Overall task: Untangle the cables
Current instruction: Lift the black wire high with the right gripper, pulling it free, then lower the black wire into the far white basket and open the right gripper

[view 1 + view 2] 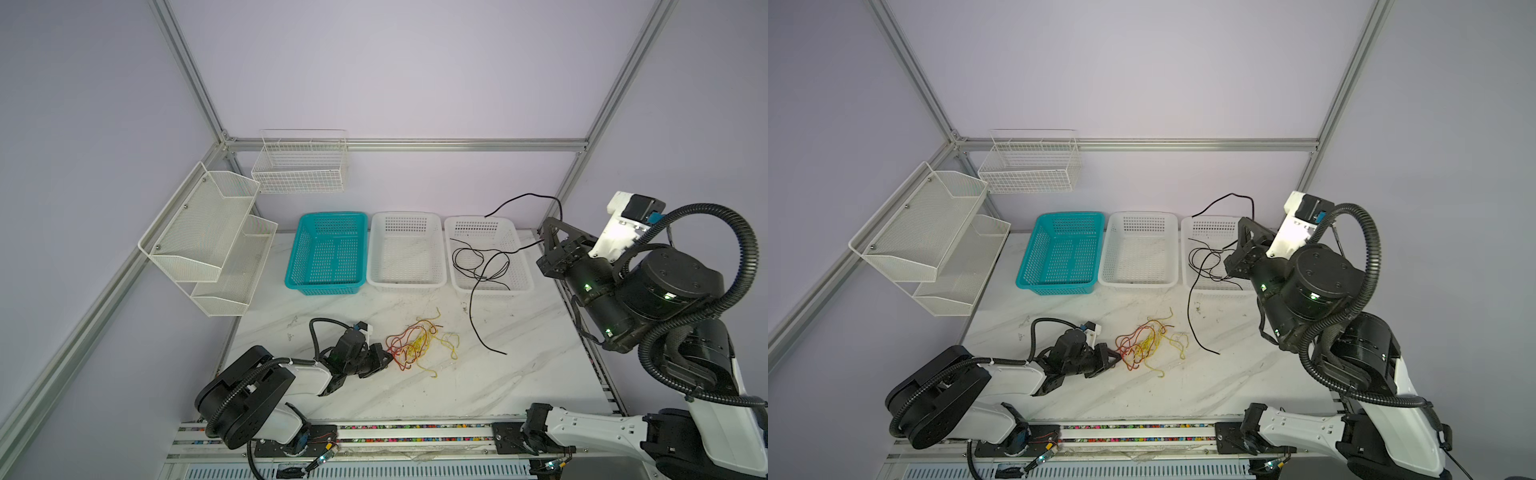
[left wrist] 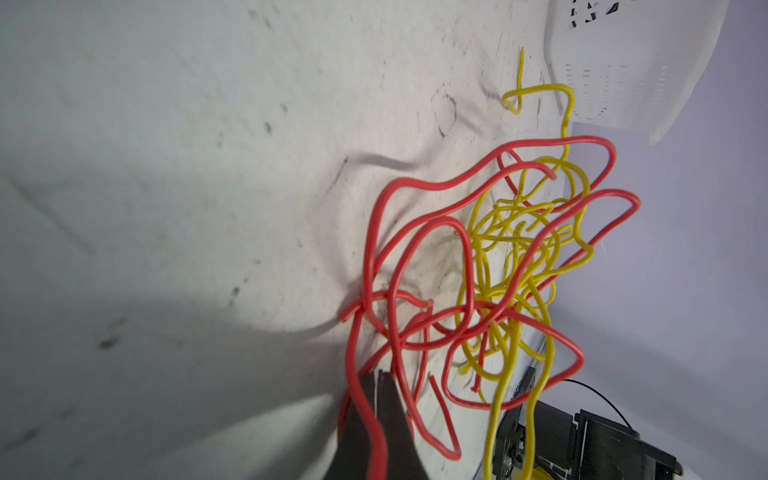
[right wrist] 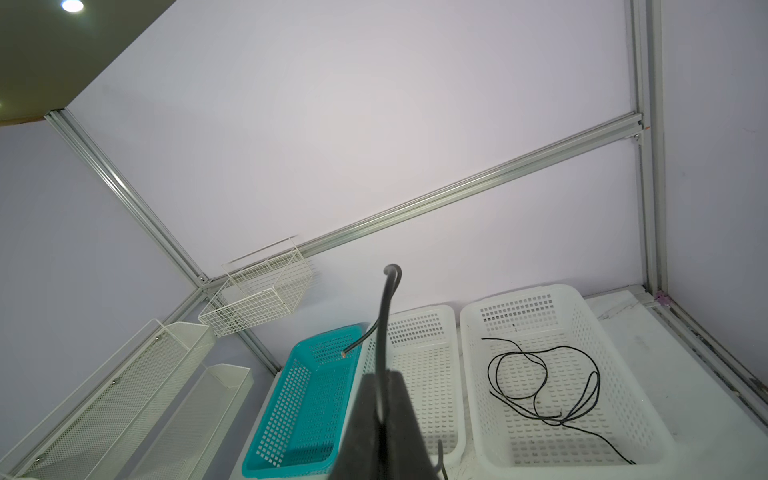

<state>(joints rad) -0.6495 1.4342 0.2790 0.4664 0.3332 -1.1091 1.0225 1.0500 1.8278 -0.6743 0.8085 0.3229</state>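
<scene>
A tangle of red and yellow cables (image 1: 415, 347) (image 1: 1148, 345) lies on the marble table at the front middle. My left gripper (image 1: 388, 357) (image 2: 378, 374) sits low at the tangle's left edge, shut, with a red cable (image 2: 365, 415) running down the seam of its fingers. A black cable (image 1: 478, 262) (image 3: 540, 374) coils in the right white basket (image 1: 478, 219). My right gripper (image 1: 550, 224) (image 3: 380, 376) hangs raised over that basket's far right corner, shut on another black cable, whose free end arcs up.
A teal basket (image 1: 332, 215) and a middle white basket (image 1: 405, 215) stand in a row left of the right one. A tiered mesh shelf (image 1: 208, 232) and a wire basket (image 1: 301, 166) hang on the left and back walls. Aluminium frame posts line the edges.
</scene>
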